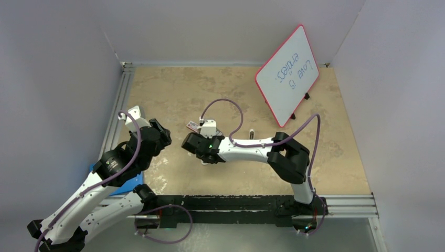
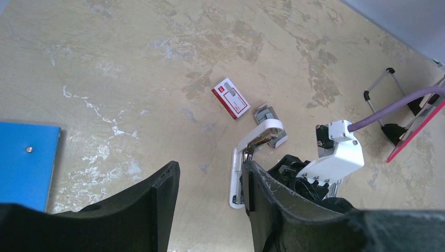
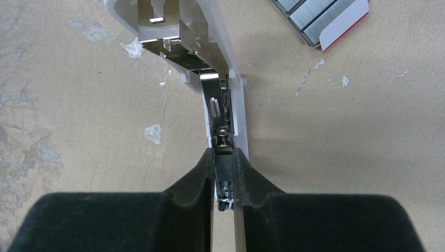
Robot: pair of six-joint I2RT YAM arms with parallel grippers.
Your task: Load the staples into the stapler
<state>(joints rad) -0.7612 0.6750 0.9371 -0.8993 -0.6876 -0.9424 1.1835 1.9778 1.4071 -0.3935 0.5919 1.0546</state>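
**Beige tabletop: stapler open, staples beside it**

Mottled beige stone-look tabletop (image 1: 336,157) sits between plain grey walls. At the far left, a flat blue rectangular panel (image 2: 26,157) lies on the table. Next to it the left gripper (image 2: 209,173) hangs above the surface, its black fingers spread partway with nothing between them. Right of that lies a red-and-white cardboard sleeve (image 2: 231,98), and just beside it the staples (image 3: 309,13), grey metallic strips in a small flat tray. The slim white plastic stapler (image 2: 235,178) lies near the tray, hinged open so its metal magazine shows. The right gripper (image 3: 224,155) is closed tight on a small strip of staples at that magazine. At the far right, a red-framed whiteboard (image 1: 287,73) with blue handwriting stands tilted on a small stand.
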